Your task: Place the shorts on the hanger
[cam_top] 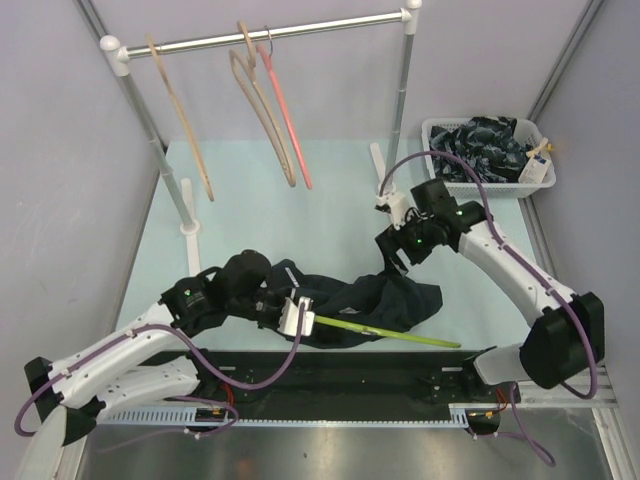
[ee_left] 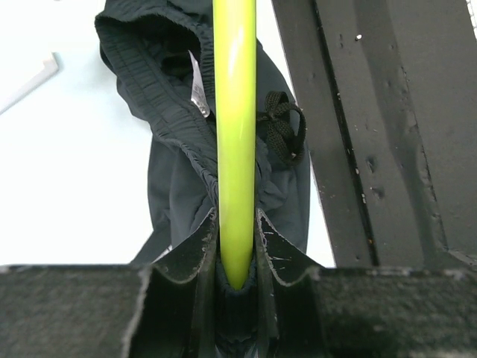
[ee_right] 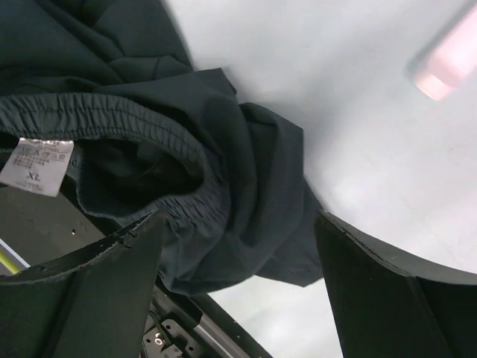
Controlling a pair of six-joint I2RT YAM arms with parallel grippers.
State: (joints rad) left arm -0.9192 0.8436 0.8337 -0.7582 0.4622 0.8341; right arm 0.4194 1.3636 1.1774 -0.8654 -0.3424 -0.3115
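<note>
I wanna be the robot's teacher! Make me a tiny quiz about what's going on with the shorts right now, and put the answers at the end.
1. True or false: the left claw is shut on the thin lime-green plastic hanger.
2. Pick one: in the right wrist view, what shows between the open fingers of the right claw? A) dark navy fabric shorts B) a wooden spoon C) a red ball
3. Fill in: the small white label on the shorts reads ___.
Key: 1 true; 2 A; 3 XL.
</note>
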